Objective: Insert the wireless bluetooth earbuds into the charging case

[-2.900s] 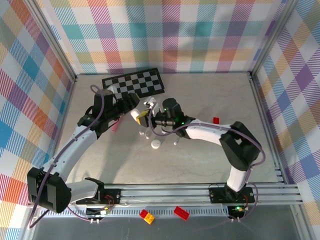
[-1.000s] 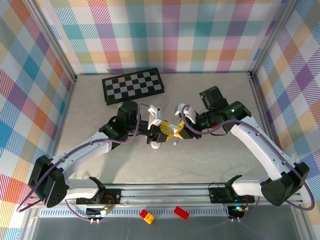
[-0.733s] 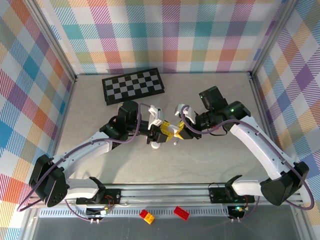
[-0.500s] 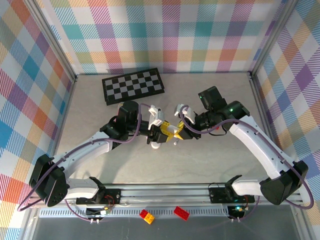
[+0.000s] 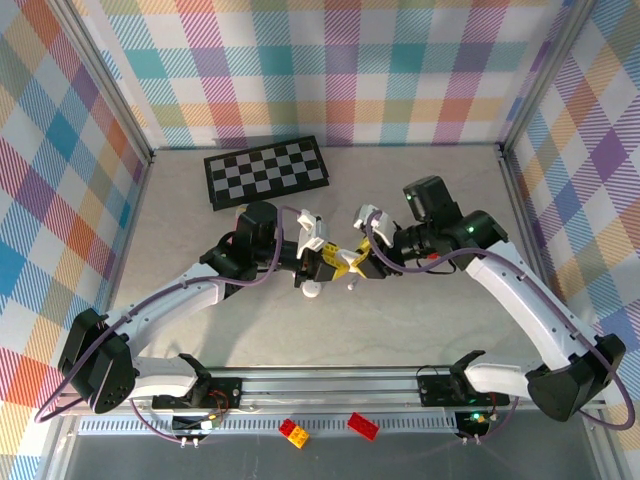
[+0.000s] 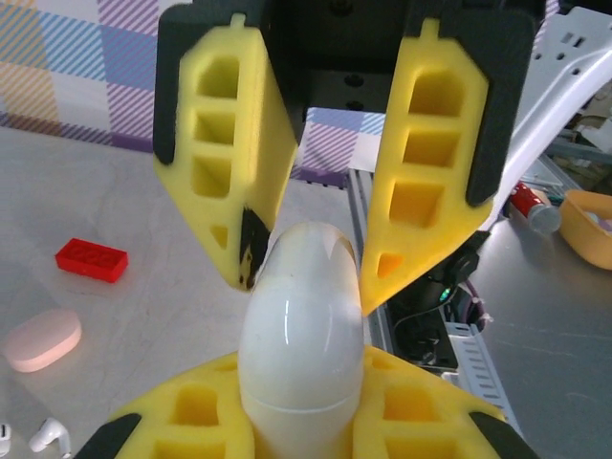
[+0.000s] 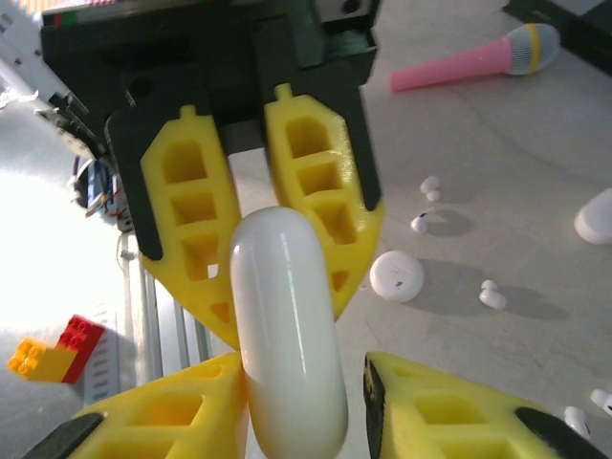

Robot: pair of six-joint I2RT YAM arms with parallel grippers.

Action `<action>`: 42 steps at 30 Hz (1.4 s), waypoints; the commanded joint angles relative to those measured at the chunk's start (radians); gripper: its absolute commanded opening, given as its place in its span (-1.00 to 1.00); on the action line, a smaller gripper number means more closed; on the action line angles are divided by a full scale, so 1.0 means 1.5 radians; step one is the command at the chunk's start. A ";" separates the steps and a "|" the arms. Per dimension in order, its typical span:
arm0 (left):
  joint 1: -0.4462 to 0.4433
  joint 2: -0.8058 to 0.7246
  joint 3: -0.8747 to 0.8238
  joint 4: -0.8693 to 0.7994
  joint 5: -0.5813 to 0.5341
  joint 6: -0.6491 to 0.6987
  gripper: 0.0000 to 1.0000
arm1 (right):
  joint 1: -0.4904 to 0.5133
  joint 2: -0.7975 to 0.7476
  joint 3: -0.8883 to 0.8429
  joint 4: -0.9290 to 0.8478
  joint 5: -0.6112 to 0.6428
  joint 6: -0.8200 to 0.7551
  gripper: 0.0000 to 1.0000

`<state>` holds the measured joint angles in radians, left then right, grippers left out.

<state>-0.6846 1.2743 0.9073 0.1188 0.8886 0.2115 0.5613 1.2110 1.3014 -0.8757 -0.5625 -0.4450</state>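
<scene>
Showing the charging case held in the air between two arms above the desk.

- **Left gripper:** the jaws are clenched on the white case, one yellow pad on each flank. The case looks closed, with its seam showing as a thin line.
- **Right gripper:** the jaws are slackened. One pad lies against the case and the other stands clear of it, with a gap between.
- **Wireless bluetooth earbuds:** they lie loose on the desk below, close to each other. None is in the case.

**Handling:** each bud is judged very light, rigid and glossy, so it is likely to slip or roll out from under soft pads. The surest hold is probably a gentle pinch across the rounded head. That leaves the stem free to enter its socket once the lid is opened.
</scene>
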 commanded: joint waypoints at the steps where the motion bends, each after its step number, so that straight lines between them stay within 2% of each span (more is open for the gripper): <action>1: -0.005 -0.016 -0.009 0.022 0.011 0.022 -0.95 | -0.017 -0.016 -0.004 0.063 0.035 0.052 -0.19; 9: -0.005 -0.023 -0.036 0.045 0.003 0.057 -0.96 | -0.029 -0.041 -0.018 0.101 0.045 0.084 0.10; 14: -0.005 -0.024 -0.063 0.079 -0.059 0.064 -0.92 | -0.032 -0.078 -0.049 0.144 -0.002 0.095 0.42; 16: -0.003 -0.027 -0.082 0.107 -0.085 0.057 -0.92 | -0.035 -0.103 -0.077 0.190 0.003 0.132 0.50; 19: 0.003 -0.044 -0.126 0.172 -0.135 0.026 -0.91 | -0.054 -0.137 -0.134 0.284 0.059 0.245 0.59; 23: 0.015 -0.081 -0.194 0.268 -0.188 -0.043 -0.92 | -0.102 -0.145 -0.213 0.366 0.172 0.451 0.52; 28: 0.032 -0.127 -0.251 0.342 -0.235 -0.117 -0.92 | -0.110 -0.098 -0.274 0.379 0.249 0.591 0.47; 32: 0.047 -0.150 -0.268 0.350 -0.251 -0.132 -0.92 | -0.110 -0.015 -0.292 0.369 0.260 0.621 0.42; 35: 0.052 -0.156 -0.271 0.355 -0.251 -0.140 -0.92 | -0.110 0.044 -0.287 0.374 0.267 0.649 0.30; 39: 0.053 -0.153 -0.270 0.355 -0.241 -0.134 -0.91 | -0.110 0.127 -0.283 0.418 0.248 0.702 0.17; 42: 0.054 -0.142 -0.270 0.366 -0.227 -0.133 -0.92 | -0.110 0.193 -0.267 0.444 0.238 0.707 0.16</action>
<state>-0.6117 1.0584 0.5110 0.6037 0.5255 0.0193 0.3954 1.4418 0.8719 -0.2760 -0.1925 0.5591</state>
